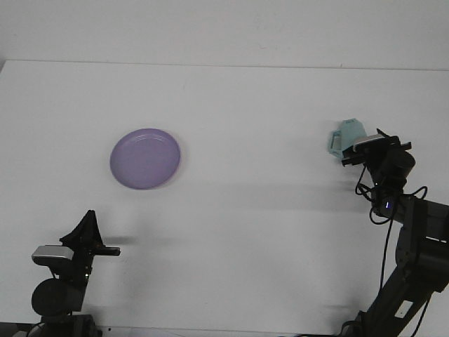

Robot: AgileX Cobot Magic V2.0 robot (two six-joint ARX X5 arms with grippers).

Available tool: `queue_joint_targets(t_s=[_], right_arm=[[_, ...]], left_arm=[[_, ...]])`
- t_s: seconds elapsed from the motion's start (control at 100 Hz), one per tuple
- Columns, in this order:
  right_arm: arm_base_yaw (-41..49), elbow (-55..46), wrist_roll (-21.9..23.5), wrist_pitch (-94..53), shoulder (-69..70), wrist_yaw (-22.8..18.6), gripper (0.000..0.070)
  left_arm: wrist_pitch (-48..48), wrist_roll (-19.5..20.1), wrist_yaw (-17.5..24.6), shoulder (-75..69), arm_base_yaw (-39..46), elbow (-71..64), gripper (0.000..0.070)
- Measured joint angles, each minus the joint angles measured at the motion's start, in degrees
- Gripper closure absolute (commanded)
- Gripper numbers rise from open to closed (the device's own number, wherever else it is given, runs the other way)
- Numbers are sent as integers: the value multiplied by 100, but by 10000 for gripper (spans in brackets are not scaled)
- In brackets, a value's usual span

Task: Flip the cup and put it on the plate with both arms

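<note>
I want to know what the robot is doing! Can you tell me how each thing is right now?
cup: teal, on the table at the right, partly hidden by the right gripper
plate: purple, nothing on it, flat on the table
right gripper: at the cup, fingers hidden
left gripper: low at the near left, far from the plate, holding nothing
table: white

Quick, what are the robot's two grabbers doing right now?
Left gripper: away from everything, fingers unclear.
Right gripper: at the teal cup, grip cannot be told.
</note>
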Motion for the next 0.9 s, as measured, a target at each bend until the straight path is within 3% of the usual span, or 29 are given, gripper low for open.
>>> queue_joint_targets(t_s=[0.07, 0.31, 0.53, 0.67, 0.9], right_arm=[[0, 9, -7, -11, 0, -37, 699], [0, 20, 9, -35, 0, -83, 699], [68, 20, 374, -787, -459, -168, 699], [162, 22, 822, -1561, -1342, -170, 699], [444, 22, 1937, -3366, -2894, -175, 699]], left_arm=[[0, 0, 0, 0, 0, 0, 688], [0, 0, 0, 0, 0, 0, 688], [13, 0, 0, 0, 0, 0, 688], [17, -2, 0, 0, 0, 0, 688], [26, -4, 0, 0, 0, 9, 688]])
